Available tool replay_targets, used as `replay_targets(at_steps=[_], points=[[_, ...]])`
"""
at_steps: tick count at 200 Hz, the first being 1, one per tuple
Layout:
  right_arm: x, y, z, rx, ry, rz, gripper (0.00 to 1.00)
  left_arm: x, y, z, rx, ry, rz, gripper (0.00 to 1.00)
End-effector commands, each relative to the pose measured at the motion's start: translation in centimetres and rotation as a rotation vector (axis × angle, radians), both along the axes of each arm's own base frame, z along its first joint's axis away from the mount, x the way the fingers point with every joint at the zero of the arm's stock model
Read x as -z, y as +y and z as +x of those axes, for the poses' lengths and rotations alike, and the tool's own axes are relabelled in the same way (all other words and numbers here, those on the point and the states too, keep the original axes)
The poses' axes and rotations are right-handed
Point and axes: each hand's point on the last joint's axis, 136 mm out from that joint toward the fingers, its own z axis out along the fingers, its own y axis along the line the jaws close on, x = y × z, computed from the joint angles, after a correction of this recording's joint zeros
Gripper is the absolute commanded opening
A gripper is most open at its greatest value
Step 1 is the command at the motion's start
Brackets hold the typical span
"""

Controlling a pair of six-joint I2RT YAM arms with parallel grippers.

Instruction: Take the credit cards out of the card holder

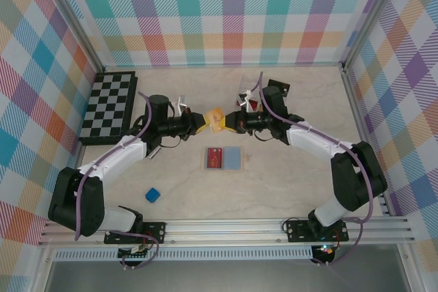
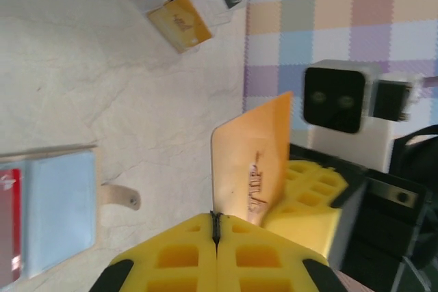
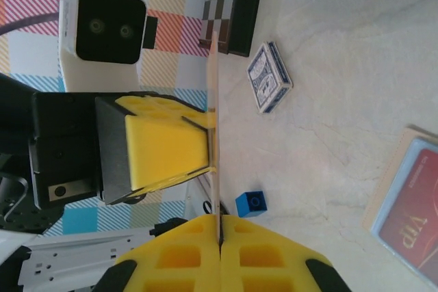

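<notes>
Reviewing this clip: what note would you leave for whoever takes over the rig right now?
Left gripper: shut on the orange card.
Right gripper: shut on the same card, held in the air between them.
Card holder lies open on the table, a red card in one panel.
Done: the orange card is out.
Left: one gripper should probably release, set that card down, then pull the red card.

Bright, even, soft-shadowed light; overhead view sharp, wrist views blurred in the near foreground.
</notes>
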Motion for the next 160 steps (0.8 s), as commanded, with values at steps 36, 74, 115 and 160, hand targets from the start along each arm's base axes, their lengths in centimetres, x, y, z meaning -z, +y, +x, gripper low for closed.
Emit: replay_targets(at_steps=[36, 74, 115, 160], points=[[1.1, -5.7, 2.2, 0.100, -0.298, -0.429, 0.00, 2.6, 7.8, -1.4, -0.119, 0.051, 0.542, 0.57], [0.0, -10.2, 3.7, 0.072, -0.557, -0.719, 0.00, 2.2, 12.0, -2.1, -0.146, 0.046, 0.777, 0.84], [-0.3, -13.3, 5.4, -0.106, -0.791, -0.923, 0.00, 2.1, 14.4, -2.4, -0.163, 0.014, 0.876, 1.00], [1.2, -15.7, 7.6, -0.326, -0.932, -0.969, 0.00, 2.4, 14.3, -2.6, -0.159, 0.014, 0.857, 1.00]])
